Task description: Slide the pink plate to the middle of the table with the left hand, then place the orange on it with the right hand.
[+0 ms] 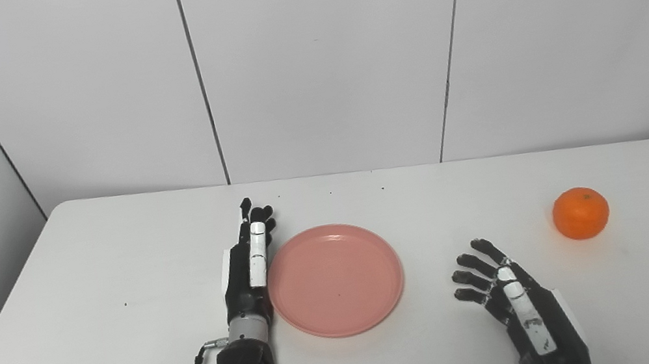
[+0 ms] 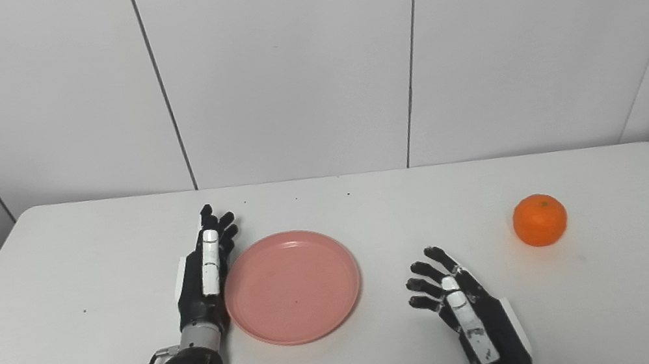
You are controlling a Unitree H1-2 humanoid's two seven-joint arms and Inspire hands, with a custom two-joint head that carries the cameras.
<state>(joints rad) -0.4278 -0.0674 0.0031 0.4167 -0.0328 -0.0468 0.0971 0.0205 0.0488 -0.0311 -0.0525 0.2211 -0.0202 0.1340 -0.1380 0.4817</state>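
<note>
The pink plate (image 1: 335, 279) lies flat near the middle of the white table (image 1: 84, 281), with nothing on it. My left hand (image 1: 249, 262) stands edge-on against the plate's left rim, fingers straight and pointing away, holding nothing. The orange (image 1: 580, 213) sits on the table at the right, apart from the plate. My right hand (image 1: 508, 296) hovers low between plate and orange, fingers spread apart, empty, a hand's length short of the orange.
White wall panels (image 1: 317, 58) rise right behind the table's far edge. The table's right corner lies just past the orange. A few tiny dark specks (image 1: 330, 193) dot the surface near the far edge.
</note>
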